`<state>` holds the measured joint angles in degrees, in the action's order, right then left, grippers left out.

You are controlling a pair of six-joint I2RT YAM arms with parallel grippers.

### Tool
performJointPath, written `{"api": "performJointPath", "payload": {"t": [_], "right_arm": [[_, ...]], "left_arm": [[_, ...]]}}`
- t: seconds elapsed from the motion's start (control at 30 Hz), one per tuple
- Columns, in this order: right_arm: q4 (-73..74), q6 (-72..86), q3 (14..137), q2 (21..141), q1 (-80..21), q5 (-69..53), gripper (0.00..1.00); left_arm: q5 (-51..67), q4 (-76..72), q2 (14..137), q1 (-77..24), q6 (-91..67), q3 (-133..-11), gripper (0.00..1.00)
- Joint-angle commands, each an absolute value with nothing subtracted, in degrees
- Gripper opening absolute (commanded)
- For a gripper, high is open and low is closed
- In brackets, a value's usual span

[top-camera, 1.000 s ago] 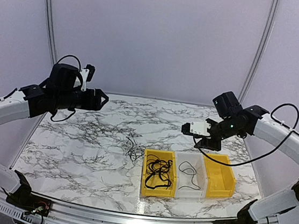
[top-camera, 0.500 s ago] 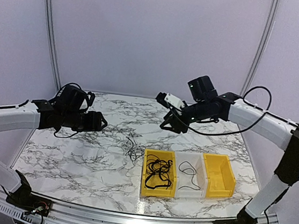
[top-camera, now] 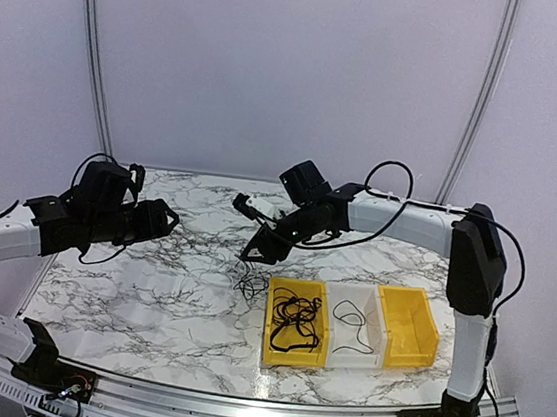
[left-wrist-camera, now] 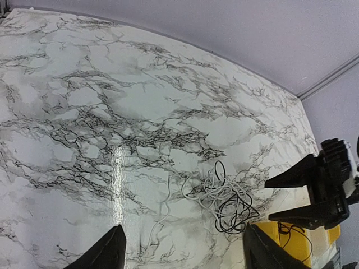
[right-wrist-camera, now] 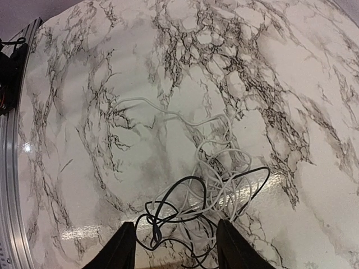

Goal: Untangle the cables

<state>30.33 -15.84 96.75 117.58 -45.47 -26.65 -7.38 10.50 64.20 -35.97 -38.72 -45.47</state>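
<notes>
Bins sit nearest, toward the front of the marble table (top-camera: 119,286), three in a row and touching: a yellow bin (top-camera: 291,360) on the left holding a heap of black cables (top-camera: 293,321), a clear bin (top-camera: 354,361) in the middle with one thin dark cable (top-camera: 349,324) lying in it, and a second yellow bin (top-camera: 410,336) on the right. Just beyond the far left corner of the first yellow bin, a tangle of cables (top-camera: 248,278) lies on the tabletop, white and black loops piled together, with one white strand trailing away toward the left arm's side. Over that tangle hangs the right gripper (top-camera: 256,251), tilted downward, its fingers spread apart with nothing between them; from where I stand it looks just clear of the cords. The left gripper (top-camera: 168,220) hovers above the table well apart from the tangle, fingers likewise wide apart and holding nothing. Behind everything stands a plain pale wall (top-camera: 294,69)
</notes>
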Motion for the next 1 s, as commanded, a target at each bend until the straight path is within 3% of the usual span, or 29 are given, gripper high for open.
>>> {"api": "performJointPath", "payload": {"t": [0.0, 0.17, 0.27, 0.43, 0.73, 0.83, 0.97], "right_arm": [[29.72, -12.5, 99.32, 120.06, -45.7, -26.88, 0.49], [30.15, -12.36, 99.66, 121.14, -45.7, -27.22, 0.43], [29.89, -12.31, 99.52, 121.28, -45.7, -27.51, 0.34], [29.37, -12.63, 99.8, 122.26, -45.73, -27.29, 0.0], [29.8, -8.49, 107.12, 119.58, -45.79, -36.56, 0.0], [28.94, -6.01, 107.64, 117.82, -45.79, -36.84, 0.0], [28.89, -5.8, 108.15, 117.04, -45.79, -36.58, 0.0]], "left_arm": [[-10.53, 8.7, 59.94, -36.21, -39.97, -44.12, 0.75], [-10.49, 8.7, 58.98, -36.21, -40.9, -42.95, 0.75], [-10.18, 8.55, 59.55, -36.21, -41.43, -42.53, 0.75], [-8.86, 6.77, 62.06, -36.21, -40.92, -42.89, 0.75], [-3.96, -3.03, 65.52, -36.46, -36.11, -40.97, 0.77], [-2.23, -12.07, 63.34, -36.8, -34.55, -36.08, 0.84], [-0.76, -16.61, 62.8, -36.97, -33.17, -34.94, 0.86]]}}
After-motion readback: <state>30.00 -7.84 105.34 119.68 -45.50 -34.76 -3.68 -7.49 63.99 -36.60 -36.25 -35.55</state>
